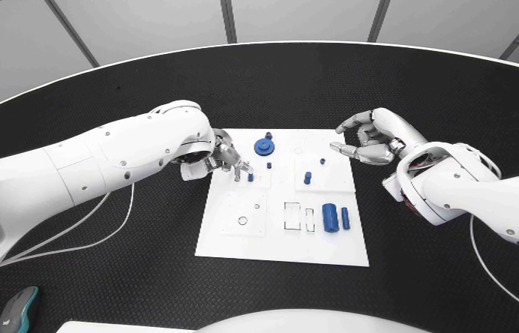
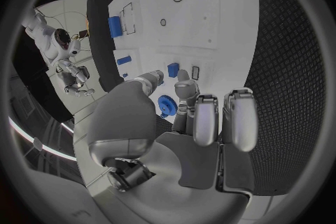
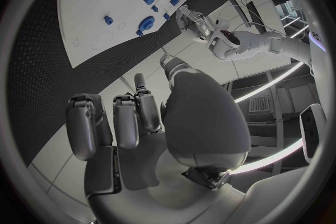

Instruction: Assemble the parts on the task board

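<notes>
The white task board (image 1: 283,232) lies in the middle of the black table (image 1: 130,85), carrying blue parts: a gear-like round piece (image 1: 264,147) near its far edge, a small block (image 1: 251,176) just by the left hand's fingertips, a peg (image 1: 308,176) towards the centre, and two cylinders lying on their sides near the right edge. The left hand (image 1: 217,159) hovers over the board's far left corner, fingers loosely curled and apart, holding nothing. The right hand (image 1: 371,139) sits beside the board's far right corner, fingers curled inward, empty, over bare table.
</notes>
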{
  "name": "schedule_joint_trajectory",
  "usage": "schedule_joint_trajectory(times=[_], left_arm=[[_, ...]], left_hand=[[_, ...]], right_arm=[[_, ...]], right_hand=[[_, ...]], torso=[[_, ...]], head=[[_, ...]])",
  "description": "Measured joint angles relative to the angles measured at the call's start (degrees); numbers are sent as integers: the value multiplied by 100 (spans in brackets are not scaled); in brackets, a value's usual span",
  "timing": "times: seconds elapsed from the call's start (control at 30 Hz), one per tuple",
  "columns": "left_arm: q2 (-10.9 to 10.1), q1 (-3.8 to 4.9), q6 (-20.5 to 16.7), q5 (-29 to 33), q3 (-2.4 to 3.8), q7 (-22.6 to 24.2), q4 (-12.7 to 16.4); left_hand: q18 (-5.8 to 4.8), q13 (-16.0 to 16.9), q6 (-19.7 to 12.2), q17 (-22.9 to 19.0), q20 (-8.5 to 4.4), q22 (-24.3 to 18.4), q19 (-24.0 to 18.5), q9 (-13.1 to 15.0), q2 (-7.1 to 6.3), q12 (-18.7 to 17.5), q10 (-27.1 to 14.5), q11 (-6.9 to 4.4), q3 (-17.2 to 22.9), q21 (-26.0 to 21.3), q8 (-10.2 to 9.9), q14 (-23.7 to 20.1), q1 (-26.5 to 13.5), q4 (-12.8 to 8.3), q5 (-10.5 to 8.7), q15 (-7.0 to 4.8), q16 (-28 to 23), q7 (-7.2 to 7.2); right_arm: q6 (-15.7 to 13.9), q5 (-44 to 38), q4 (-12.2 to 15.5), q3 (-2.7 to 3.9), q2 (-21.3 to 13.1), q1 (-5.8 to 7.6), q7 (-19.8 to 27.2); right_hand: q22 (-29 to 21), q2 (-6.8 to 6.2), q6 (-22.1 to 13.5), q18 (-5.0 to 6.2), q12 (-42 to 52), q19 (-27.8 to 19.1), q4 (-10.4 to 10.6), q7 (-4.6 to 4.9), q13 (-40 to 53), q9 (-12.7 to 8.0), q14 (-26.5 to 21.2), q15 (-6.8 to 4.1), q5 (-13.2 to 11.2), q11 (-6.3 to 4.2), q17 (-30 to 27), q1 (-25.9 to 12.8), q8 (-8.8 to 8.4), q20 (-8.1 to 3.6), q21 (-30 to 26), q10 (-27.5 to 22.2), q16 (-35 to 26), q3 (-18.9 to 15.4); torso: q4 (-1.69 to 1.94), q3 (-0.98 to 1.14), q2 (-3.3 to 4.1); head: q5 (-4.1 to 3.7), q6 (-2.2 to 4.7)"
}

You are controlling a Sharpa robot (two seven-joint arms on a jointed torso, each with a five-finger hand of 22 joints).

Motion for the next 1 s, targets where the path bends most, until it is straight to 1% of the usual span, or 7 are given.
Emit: schedule_joint_trajectory(times=[0.07, 0.23, 0.37, 0.57, 0.7, 0.8, 1.0], left_arm=[[-52, 22, -6, 0, 34, 0, 56], [-177, 92, 61, 65, 212, 75, 49], [-149, 254, 110, 169, 278, 221, -214], [44, 456, 228, 217, 307, 443, -824], [157, 489, 270, 219, 312, 551, -1117], [253, 501, 318, 206, 314, 603, -1321], [505, 496, 441, 192, 311, 655, -1710]], left_hand=[[1, -11, 0, 0, 0, 0, 0, 0, 0, 0, 0, 0, 0, 0, 0, 0, 0, 0, 0, 0, 0, 0], [0, -72, -35, 0, -16, 0, -23, 0, 63, -49, -43, 35, -39, -53, -4, 0, 64, 1, 0, 0, 0, 35], [1, -389, -215, 0, 17, -127, -284, -46, 62, -308, -323, 119, -134, -308, -171, 0, 312, -8, 0, 0, 0, 151], [1, -950, -444, 0, 102, -485, -492, -217, 112, -756, -811, 238, -230, -522, -432, 7, 508, 8, 0, 119, -29, 298], [1, -984, -483, 0, 102, -495, -492, -296, 140, -756, -839, 266, -261, -533, -515, 15, 536, 7, 0, 141, -29, 337], [93, -1033, -544, 0, 144, -540, -534, -430, 190, -778, -901, 328, -261, -560, -640, 11, 586, 7, 0, 197, -89, 398], [93, -1028, -544, 0, 144, -546, -534, -479, 213, -778, -901, 328, -261, -573, -640, 11, 609, 7, 0, 197, -89, 398]], right_arm=[[2, 0, -11, 0, 5, 0, 1], [10, 0, -36, -1, 10, -1, -1], [18, 0, -57, -1, 18, -1, -7], [23, 0, -70, -2, 40, -2, -10], [24, 0, -80, -2, 41, -2, -9], [21, 0, -86, -2, 40, -2, -11], [17, 0, -46, -2, 43, -2, -10]], right_hand=[[0, 0, 0, 0, 0, 0, 0, 0, 0, 0, 0, 0, 0, 0, 0, 0, 0, 0, 0, 0, 0, 0], [0, 23, 0, 0, 0, 0, 0, 0, 0, -5, 0, 0, 0, 0, 0, -23, 0, 0, 0, 0, 0, 0], [0, 23, 0, 1, 0, 0, -1, 0, -1, -5, 0, 0, 0, 0, 0, -23, 2, 0, 0, 0, 0, -1], [0, 23, 0, 0, 0, 0, -16, 0, -1, -5, 0, 0, 0, 0, -1, -23, 22, 0, 0, 0, 0, -16], [0, 23, 0, 0, 0, 0, -16, 0, -1, -4, 0, 0, 0, 0, -1, -23, 22, 0, 0, 0, 0, -16], [0, 22, 0, 0, 0, 0, -16, 0, -2, -4, 0, 0, 0, 0, -1, -22, 22, 0, 0, 0, 0, -16], [0, 22, 0, 0, 0, 0, -16, 0, -2, -4, 0, 0, 0, 0, -1, -22, 22, 0, 0, 0, 0, -16]], torso=[[0, -1, -1], [-3, -2, -1], [-6, -7, 9], [-8, -3, 34], [-13, -7, 54], [-10, -14, 70], [-1, -24, 116]], head=[[4, 13], [9, 57], [-1, 78], [14, 124], [-4, 160], [-31, 194], [-35, 234]])
